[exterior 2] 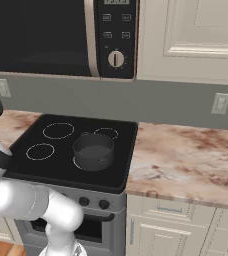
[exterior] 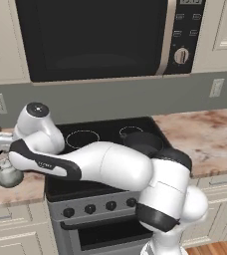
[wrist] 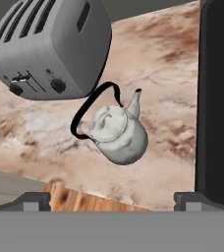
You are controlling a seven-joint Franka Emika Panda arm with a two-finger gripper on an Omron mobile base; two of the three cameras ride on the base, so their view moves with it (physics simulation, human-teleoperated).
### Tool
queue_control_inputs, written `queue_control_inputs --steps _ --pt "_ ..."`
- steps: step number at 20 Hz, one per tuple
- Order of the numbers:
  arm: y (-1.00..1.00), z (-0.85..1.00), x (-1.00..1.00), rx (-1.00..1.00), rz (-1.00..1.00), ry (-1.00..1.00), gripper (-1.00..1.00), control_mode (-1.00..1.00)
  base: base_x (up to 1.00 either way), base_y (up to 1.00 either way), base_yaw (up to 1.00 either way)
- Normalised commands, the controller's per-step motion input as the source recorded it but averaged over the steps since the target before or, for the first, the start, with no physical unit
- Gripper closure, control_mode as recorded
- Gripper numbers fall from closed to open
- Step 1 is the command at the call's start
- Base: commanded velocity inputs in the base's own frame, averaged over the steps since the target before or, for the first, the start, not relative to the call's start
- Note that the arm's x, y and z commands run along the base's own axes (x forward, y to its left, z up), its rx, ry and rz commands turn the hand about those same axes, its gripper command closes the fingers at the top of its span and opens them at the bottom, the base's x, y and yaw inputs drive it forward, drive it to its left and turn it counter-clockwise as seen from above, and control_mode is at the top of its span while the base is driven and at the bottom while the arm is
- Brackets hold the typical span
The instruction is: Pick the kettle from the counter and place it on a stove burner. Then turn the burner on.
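The small silver-grey kettle (wrist: 118,132) with a thin black arched handle stands on the pinkish-beige counter (wrist: 168,54), between a toaster and the black cooktop. In the hand view my gripper (wrist: 113,200) hovers above it, open wide, with nothing between its fingertips (wrist: 33,201). In the left base view the kettle (exterior: 9,174) sits on the counter left of the stove, just under my white hand. A thin white circle marks a free stove burner (exterior: 82,138) on the black glass, and the same kind of burner (exterior 2: 40,151) shows at the cooktop's front left in the right base view.
A grey toaster (wrist: 50,47) stands close beside the kettle. A dark grey two-handled pot (exterior 2: 93,150) occupies the larger ring on the cooktop. Black knobs (exterior: 89,209) line the stove front. A microwave (exterior: 100,37) hangs above the stove.
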Motion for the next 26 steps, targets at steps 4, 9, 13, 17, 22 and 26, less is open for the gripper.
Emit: queue_control_inputs --steps 4,9,13,17,22,26 --pt "0.32 -0.1 0.36 0.0 0.0 0.0 -1.0 -1.0 0.0 0.0 0.0" --pt "0.32 -0.2 0.35 0.0 0.0 -0.02 -1.0 -1.0 0.0 0.0 0.0" --pt "0.27 -0.15 0.31 0.0 0.0 -0.01 -1.0 -1.0 0.0 0.0 0.0" --pt "0.26 -0.15 0.3 0.0 0.0 0.0 -1.0 -1.0 0.0 0.0 0.0" --pt "0.2 -0.21 0.16 -0.03 0.0 0.0 -1.0 -1.0 0.0 0.0 0.0" --pt "0.16 -0.24 0.14 -0.01 0.0 0.0 -1.0 -1.0 0.0 0.0 0.0"
